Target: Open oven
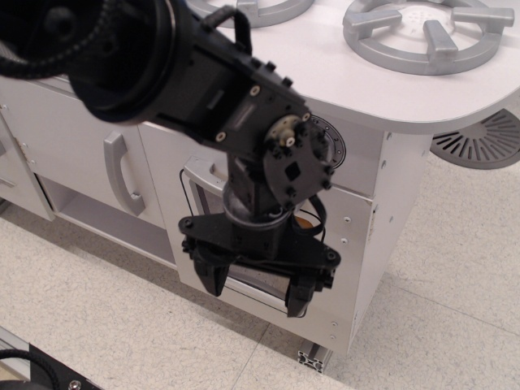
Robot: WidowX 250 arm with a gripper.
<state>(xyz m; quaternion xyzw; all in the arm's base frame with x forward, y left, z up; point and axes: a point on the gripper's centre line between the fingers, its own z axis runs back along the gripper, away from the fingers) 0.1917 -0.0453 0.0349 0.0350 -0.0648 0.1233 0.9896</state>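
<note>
One black robot gripper (253, 290) hangs in front of the white toy-kitchen oven (244, 244). Its two fingers (211, 276) are spread apart and hold nothing; between them shows a grey strip at the lower edge of the oven door.

The oven sits in the cabinet front, below the white countertop (382, 89). Its door faces outward toward the floor (122, 325), and the door appears closed. One grey round dial (333, 146) shows above it.

Two grey ring burners (426, 36) lie on the countertop. One vertical grey handle (122, 175) is mounted on the plain white cabinet door (73, 146) beside the oven.
</note>
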